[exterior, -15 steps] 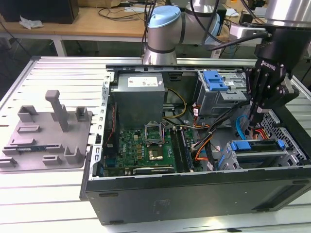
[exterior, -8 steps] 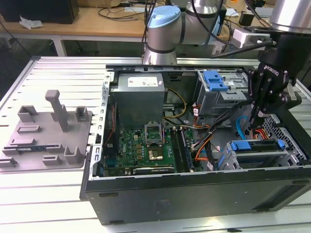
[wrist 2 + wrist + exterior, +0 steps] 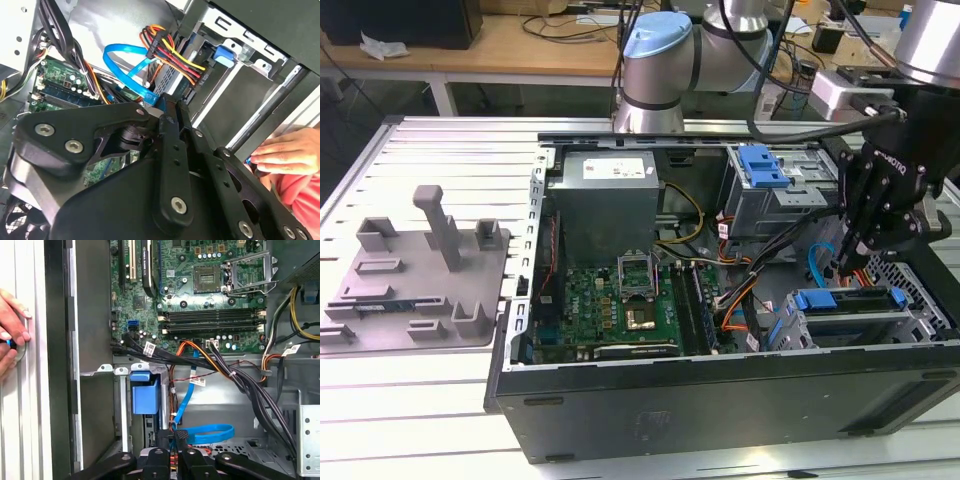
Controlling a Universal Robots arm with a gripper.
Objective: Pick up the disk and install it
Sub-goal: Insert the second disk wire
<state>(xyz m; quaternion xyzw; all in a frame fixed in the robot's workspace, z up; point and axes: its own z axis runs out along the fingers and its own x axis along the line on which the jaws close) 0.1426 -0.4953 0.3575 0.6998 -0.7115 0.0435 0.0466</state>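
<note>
The hand (image 3: 852,262) hangs inside the open computer case (image 3: 720,400), fingers closed on a blue cable, just above the drive cage. The disk (image 3: 845,318) sits seated in that cage, its blue carrier facing up beside a blue data cable (image 3: 210,434). A person's hand (image 3: 12,332) rests on the surface outside the case.

Matt black metal pincer (image 3: 855,262), glossy blue plastic cable (image 3: 212,434), matt grey plastic tray (image 3: 415,290)

Blk pincer (image 3: 847,262), green motherboard (image 3: 610,305), blue SATA cable (image 3: 210,433), grey tray (image 3: 415,285)
</note>
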